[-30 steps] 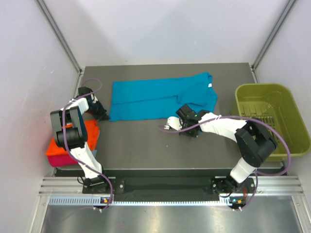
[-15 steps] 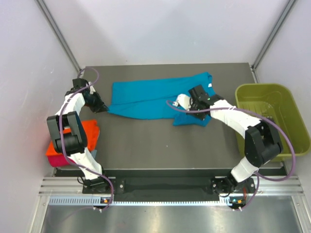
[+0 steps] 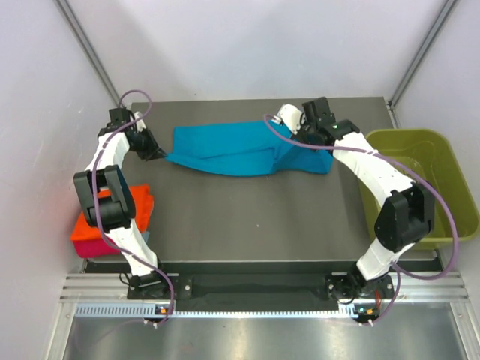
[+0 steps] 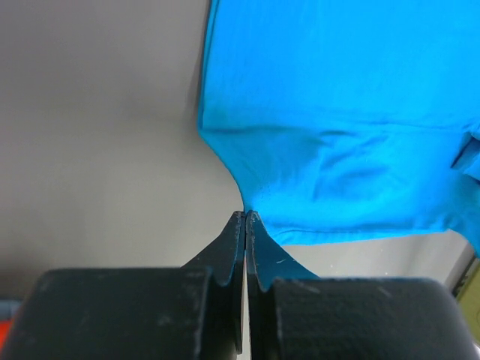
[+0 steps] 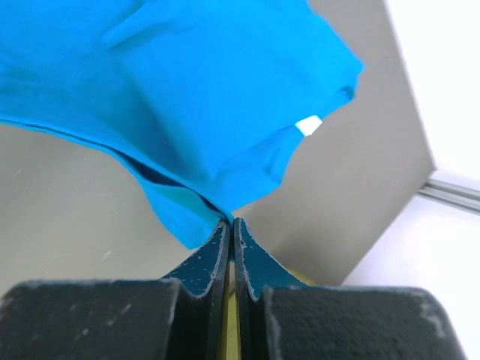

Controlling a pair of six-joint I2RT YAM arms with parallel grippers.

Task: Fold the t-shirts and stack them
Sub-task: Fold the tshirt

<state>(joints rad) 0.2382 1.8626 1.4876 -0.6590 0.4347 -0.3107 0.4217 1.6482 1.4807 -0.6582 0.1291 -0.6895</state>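
Note:
The teal-blue t-shirt [image 3: 240, 147] is stretched across the far half of the table, folded lengthwise. My left gripper [image 3: 156, 154] is shut on its left corner; in the left wrist view [image 4: 246, 215] the cloth [image 4: 337, 112] hangs from the closed tips. My right gripper [image 3: 309, 133] is shut on its right end; the right wrist view [image 5: 231, 221] shows the cloth [image 5: 187, 90] and its white neck label [image 5: 307, 125]. The orange t-shirt [image 3: 139, 206] lies folded on the magenta-pink one [image 3: 94, 246] at the table's left front edge.
An olive-green plastic basket [image 3: 420, 180] stands at the table's right edge, close behind my right arm. Grey walls close in on the left, back and right. The dark table [image 3: 255, 225] spreads out in front of the shirt.
Both grippers have moved toward the back of the table, lifting the near edge of the teal-blue shirt toward the far edge, but it is not yet folded in a narrower band.

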